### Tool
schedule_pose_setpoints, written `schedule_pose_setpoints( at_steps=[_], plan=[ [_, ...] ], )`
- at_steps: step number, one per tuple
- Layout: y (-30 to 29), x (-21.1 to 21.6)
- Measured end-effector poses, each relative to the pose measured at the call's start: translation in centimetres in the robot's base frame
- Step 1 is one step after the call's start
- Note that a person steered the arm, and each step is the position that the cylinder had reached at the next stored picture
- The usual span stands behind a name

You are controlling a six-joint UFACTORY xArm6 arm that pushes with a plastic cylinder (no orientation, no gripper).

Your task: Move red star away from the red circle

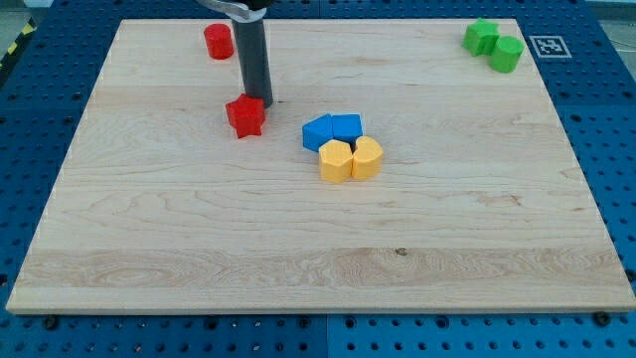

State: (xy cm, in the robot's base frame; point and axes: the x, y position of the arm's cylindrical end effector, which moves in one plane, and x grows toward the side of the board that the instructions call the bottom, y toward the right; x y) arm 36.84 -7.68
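Red star [245,115] touching my tip [260,102], toward view's bottom-left.

My tip [260,100] touches the star [245,116], circle [219,41] toward view's top.

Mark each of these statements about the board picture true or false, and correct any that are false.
1. My tip sits right at the top edge of the red star. True.
2. The red circle touches the red star. False: they are apart, the circle nearer the view's top left.
3. Two blue blocks and two yellow blocks form one cluster. True.
4. The green blocks lie at the view's bottom left. False: they are at the top right.
5. My tip stands between the red circle and the red star. True.
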Motion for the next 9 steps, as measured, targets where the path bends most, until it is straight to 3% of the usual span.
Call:
schedule_pose_setpoints(
  at_steps=[2, 5, 7, 9],
  plan=[
    [3.0, -1.0],
    [-6.5, 6.0],
    [-2.7, -0.5],
    [-9.1, 2.0]
  ],
)
